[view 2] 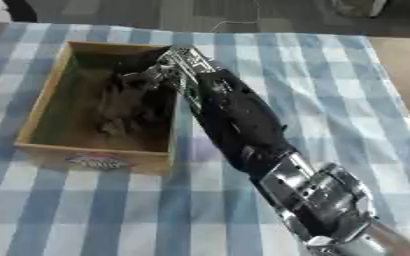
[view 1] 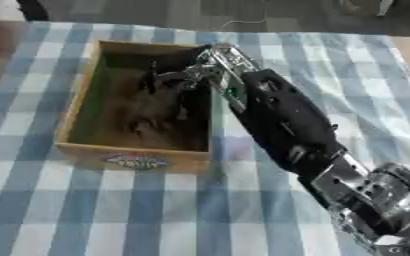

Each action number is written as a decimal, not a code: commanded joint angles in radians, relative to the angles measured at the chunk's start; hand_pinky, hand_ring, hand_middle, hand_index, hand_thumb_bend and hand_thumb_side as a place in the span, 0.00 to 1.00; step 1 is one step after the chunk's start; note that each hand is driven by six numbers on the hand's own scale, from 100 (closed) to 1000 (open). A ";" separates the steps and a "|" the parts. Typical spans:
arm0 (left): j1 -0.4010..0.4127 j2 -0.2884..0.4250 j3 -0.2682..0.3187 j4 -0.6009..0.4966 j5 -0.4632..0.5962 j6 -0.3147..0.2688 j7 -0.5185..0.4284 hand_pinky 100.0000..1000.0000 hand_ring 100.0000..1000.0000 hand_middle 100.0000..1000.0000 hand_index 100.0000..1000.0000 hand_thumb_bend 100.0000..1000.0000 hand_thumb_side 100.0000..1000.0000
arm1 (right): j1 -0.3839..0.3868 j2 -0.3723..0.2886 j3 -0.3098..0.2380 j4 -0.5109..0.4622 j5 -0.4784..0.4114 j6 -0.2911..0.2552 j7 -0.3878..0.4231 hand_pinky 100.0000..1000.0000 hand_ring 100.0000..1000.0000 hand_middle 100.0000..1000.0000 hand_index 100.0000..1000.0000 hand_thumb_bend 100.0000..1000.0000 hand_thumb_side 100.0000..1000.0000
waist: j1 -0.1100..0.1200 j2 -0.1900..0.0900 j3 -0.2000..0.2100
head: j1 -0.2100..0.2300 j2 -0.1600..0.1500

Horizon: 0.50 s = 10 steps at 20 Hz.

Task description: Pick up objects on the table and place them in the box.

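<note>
Blue-and-white checked cloth covers the tabletop (view 1: 156, 210) as our right hand (view 1: 191, 75) reaches over the rectangular wooden box (view 1: 77, 105); whether its fingers (view 2: 138, 76) grip anything we cannot tell. Dark, indistinct objects (view 1: 152, 112) lie inside the box.

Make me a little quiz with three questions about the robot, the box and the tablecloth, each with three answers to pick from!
1. Where is the right hand?
A. Over the inside of the wooden box
B. Resting on the tablecloth in front of the box
C. Off the table

2. What colours is the tablecloth?
A. Red and yellow
B. Blue and white checks
C. Plain green

3. Which arms show?
A. Both
B. Only the left
C. Only the right arm

Answers: 1 A, the arm reaches across the box's right wall and the hand is above the box floor. 2 B, blue and white squares cover the table. 3 C, one arm enters from the lower right.
</note>
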 commanded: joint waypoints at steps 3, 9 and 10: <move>-0.006 0.005 -0.002 -0.019 0.006 -0.002 -0.005 0.81 0.82 0.76 0.76 0.00 0.58 | -0.037 -0.014 -0.011 -0.036 0.004 -0.135 0.122 0.90 0.95 0.70 0.94 0.40 0.04 | 0.008 -0.030 -0.001 | 0.003 0.004; -0.002 0.005 -0.001 -0.019 0.006 -0.001 -0.007 0.81 0.82 0.76 0.76 0.00 0.58 | -0.057 -0.033 -0.014 -0.073 -0.022 -0.131 0.140 0.91 0.95 0.71 0.94 0.41 0.05 | 0.010 -0.039 -0.006 | 0.006 0.008; -0.002 0.005 -0.001 -0.019 0.005 -0.001 -0.007 0.81 0.82 0.76 0.76 0.00 0.58 | -0.059 -0.036 -0.016 -0.082 -0.031 -0.130 0.141 0.91 0.95 0.71 0.94 0.41 0.06 | 0.011 -0.040 -0.006 | 0.006 0.009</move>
